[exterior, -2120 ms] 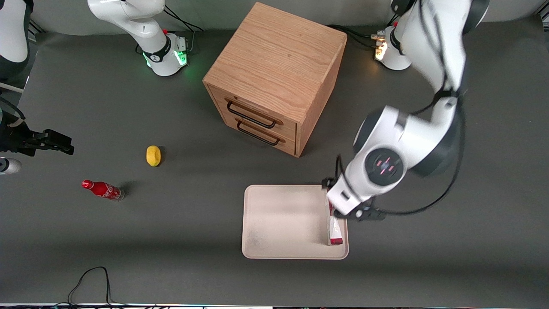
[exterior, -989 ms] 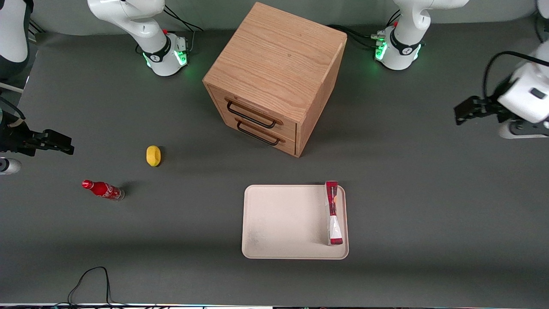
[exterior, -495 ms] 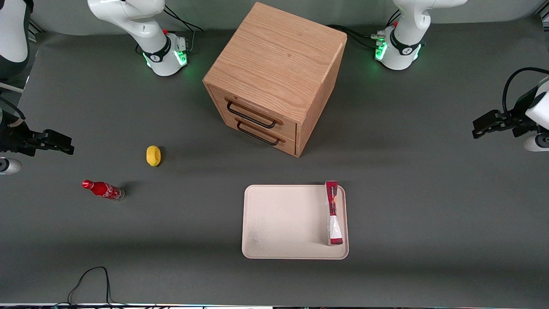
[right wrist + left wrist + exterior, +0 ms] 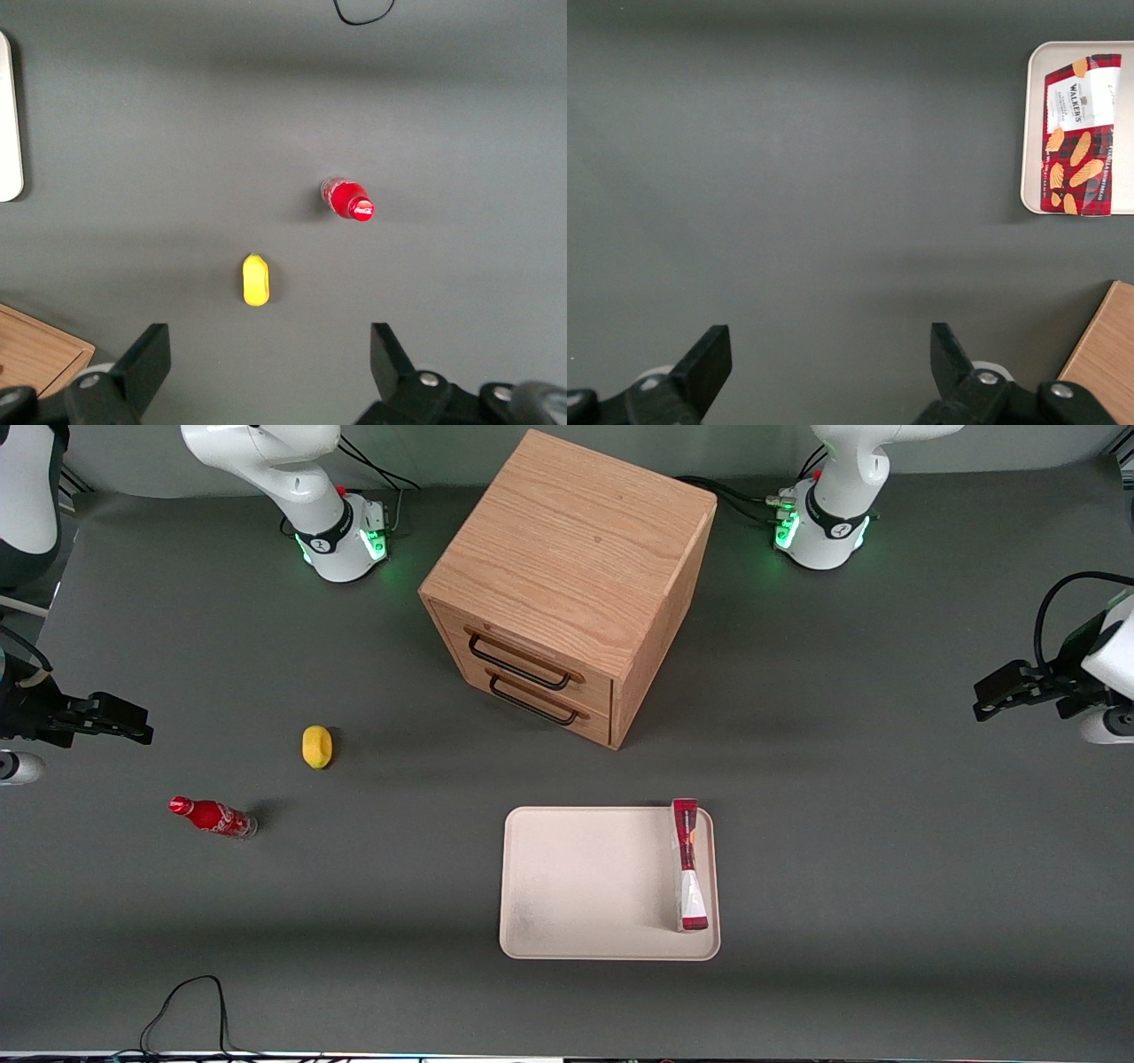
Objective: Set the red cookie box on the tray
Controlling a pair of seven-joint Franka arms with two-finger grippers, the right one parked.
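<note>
The red cookie box (image 4: 688, 865) stands on its long edge on the tray (image 4: 585, 881), close along the rim at the working arm's end; nothing else is on the tray. The gripper (image 4: 828, 372) hangs with fingers spread wide and empty at the working arm's end of the table (image 4: 886, 850), well apart from the tray.

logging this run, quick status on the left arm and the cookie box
End effector open, empty, parked at the working arm's end of the table. Red cookie box on edge on the tray, along its rim. Nothing in the way.
</note>
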